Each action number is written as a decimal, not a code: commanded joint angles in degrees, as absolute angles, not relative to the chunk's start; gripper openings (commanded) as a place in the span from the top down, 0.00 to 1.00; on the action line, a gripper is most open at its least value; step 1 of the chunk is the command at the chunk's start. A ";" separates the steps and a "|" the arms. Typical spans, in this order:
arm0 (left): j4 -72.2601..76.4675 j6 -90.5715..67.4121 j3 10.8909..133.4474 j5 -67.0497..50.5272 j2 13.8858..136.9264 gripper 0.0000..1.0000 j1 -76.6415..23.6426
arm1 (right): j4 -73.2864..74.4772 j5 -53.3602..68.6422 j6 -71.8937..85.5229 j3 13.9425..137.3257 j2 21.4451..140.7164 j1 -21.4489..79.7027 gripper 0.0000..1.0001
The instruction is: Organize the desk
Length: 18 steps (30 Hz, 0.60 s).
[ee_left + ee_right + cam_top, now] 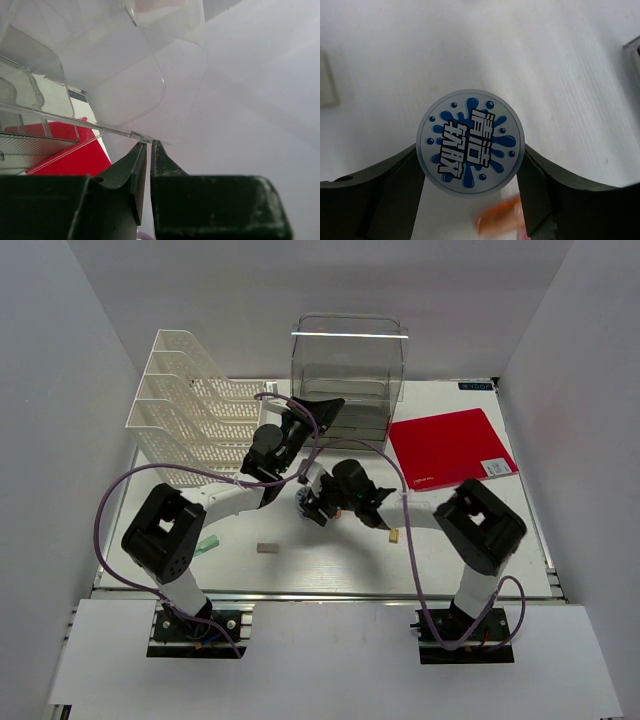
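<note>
The white desk [330,565] holds a clear plastic drawer box [348,370] at the back. My left gripper [325,410] is at the box's upper front. In the left wrist view its jaws [148,143] are nearly together, with their tips on the thin clear edge of the box's lid. My right gripper [312,502] is at mid-desk. It is shut on a round grey container with a blue splash label [470,142], one finger on each side, held just above the white surface [530,60].
A white mesh file rack [190,425] stands at the back left. A red folder [450,445] lies at the right. A small grey block [266,548], a green item [207,544] and a small tan piece [394,535] lie near the front. A blurred orange item [502,217] is under the right gripper.
</note>
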<state>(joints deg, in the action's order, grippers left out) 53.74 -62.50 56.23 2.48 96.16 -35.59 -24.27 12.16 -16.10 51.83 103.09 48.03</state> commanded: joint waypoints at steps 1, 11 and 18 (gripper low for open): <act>54.41 -63.01 58.53 3.95 92.29 1.00 -35.51 | -28.30 13.01 -21.52 46.43 92.67 48.16 1.00; 53.09 -63.11 59.41 4.83 91.93 1.00 -35.51 | -24.34 2.30 -35.93 36.92 75.42 45.97 1.00; 51.24 -62.93 60.82 4.75 91.06 1.00 -35.51 | -35.93 -8.34 -57.43 34.19 74.53 43.77 1.00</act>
<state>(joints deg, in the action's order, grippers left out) 50.70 -63.02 57.52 3.07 95.46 -35.68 -25.34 -2.26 -44.16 34.89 75.44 44.53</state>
